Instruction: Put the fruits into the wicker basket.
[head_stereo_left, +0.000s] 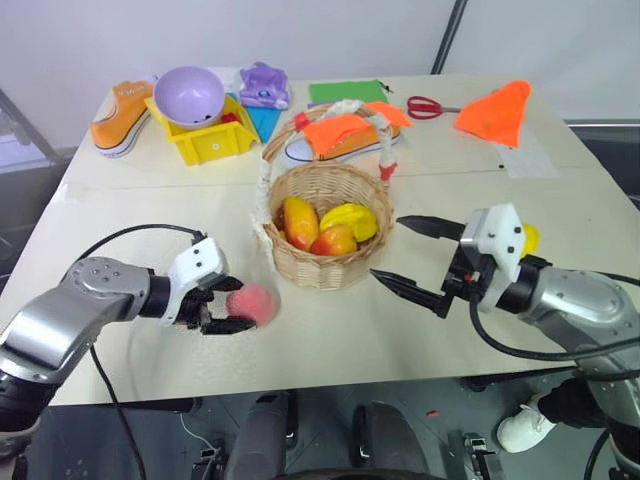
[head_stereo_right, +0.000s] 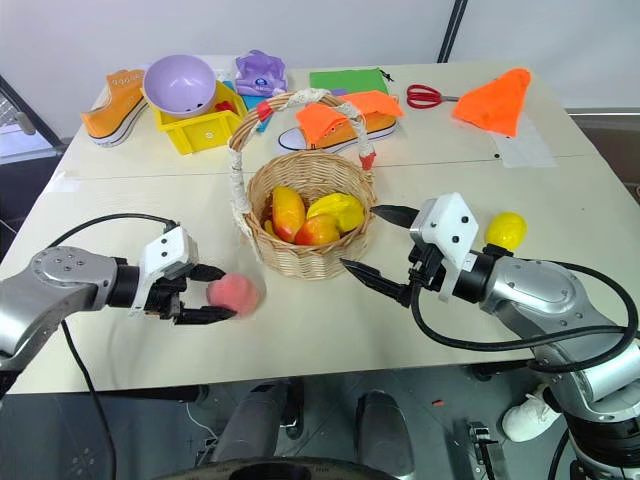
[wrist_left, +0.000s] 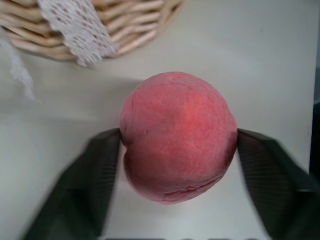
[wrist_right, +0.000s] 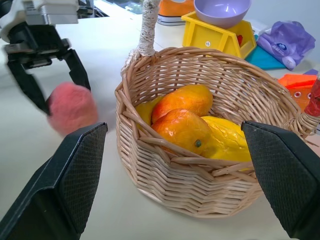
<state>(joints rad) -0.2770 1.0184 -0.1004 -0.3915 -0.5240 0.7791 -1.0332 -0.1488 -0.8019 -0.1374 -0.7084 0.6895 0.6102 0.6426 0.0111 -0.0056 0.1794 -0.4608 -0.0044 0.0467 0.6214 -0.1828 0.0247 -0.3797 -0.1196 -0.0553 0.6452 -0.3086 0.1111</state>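
**Peach pinched at the table, basket wall in the way**

We are gripping the pink peach with our left gripper, whose fingers are pressing on its two sides while it is sitting on the table just beside the wicker basket. Our right gripper is hanging wide and empty beside the basket's other side.

We are judging the hold as the weak point: the peach is round and the fingers are meeting it only at its flanks, so it may be squirting out or rolling off once we are lifting. We are also working close to the basket's wall and its white lace trim, so a low carry may be nudging the basket or snagging the arched handle.

The basket is already carrying an orange-yellow mango, a second orange-red fruit and a yellow fruit, lying against one another. The lemon is still lying on the table beyond our right arm. Farther back, the yellow bin is bearing a purple bowl on its rim; what lies inside the bin we cannot tell.
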